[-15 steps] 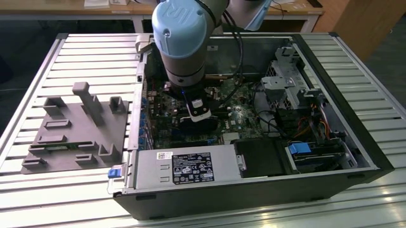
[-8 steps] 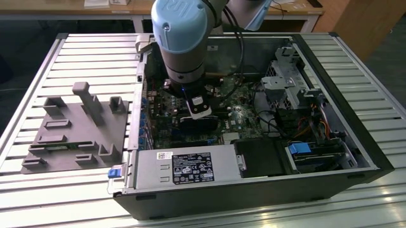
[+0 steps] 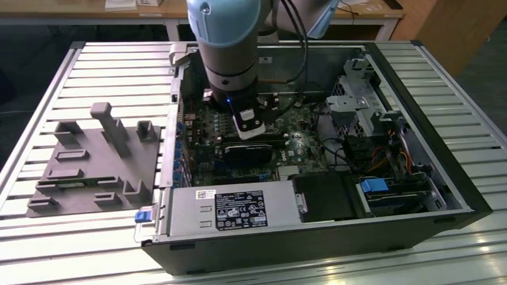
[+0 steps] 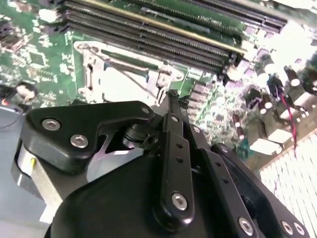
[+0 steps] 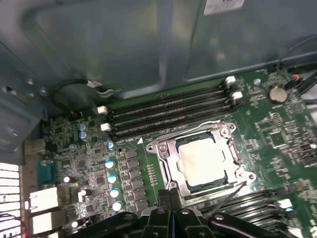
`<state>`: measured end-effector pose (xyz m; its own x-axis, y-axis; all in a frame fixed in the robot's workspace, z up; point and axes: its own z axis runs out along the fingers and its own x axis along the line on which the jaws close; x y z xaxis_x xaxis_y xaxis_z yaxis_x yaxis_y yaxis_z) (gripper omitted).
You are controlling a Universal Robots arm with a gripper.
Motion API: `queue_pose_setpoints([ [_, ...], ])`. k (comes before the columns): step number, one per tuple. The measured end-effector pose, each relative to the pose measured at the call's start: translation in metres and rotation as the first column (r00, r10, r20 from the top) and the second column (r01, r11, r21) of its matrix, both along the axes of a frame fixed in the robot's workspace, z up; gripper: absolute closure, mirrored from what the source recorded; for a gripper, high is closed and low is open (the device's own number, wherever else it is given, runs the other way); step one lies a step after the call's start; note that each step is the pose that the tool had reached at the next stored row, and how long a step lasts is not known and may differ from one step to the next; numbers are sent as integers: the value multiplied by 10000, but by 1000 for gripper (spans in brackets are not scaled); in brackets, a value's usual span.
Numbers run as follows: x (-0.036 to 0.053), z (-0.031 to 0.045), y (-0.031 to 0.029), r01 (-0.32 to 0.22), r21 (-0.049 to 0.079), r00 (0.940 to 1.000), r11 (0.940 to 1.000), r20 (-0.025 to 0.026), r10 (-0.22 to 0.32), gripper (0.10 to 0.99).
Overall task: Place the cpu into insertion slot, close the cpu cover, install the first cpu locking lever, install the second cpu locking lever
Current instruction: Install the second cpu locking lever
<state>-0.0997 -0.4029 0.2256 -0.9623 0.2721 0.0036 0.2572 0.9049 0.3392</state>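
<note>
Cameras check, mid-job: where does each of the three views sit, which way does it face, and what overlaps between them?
Exterior view: off the arm, above, looking down into the open black computer case; the blue-grey arm descends to the green circuit board.
First wrist view: on the arm, facing the board; black gripper at the edge, beside the thin silver cpu cover closed over the silvery square cpu.
Second wrist view: on the arm, behind the gripper linkage.
Both wrist views share the cover and the black memory slots.

The arm [image 3: 228, 44] was a thick grey cylinder capped in pale blue, with a small blue light and a white block at its wrist. Its end effector [image 4: 171, 101] was glossy black, its flat link bars pinned with round silver screws [image 4: 179, 200].
</note>
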Motion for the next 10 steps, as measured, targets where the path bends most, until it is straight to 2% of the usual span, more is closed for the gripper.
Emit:
queue_pose_setpoints([
  [4,0,116,0,13,-19,10000,10000,0,-13,984],
  [6,2,159,0,25,-82,10000,10000,1,-25,984],
  [10,8,225,0,68,-422,10000,9991,1,-68,984],
])
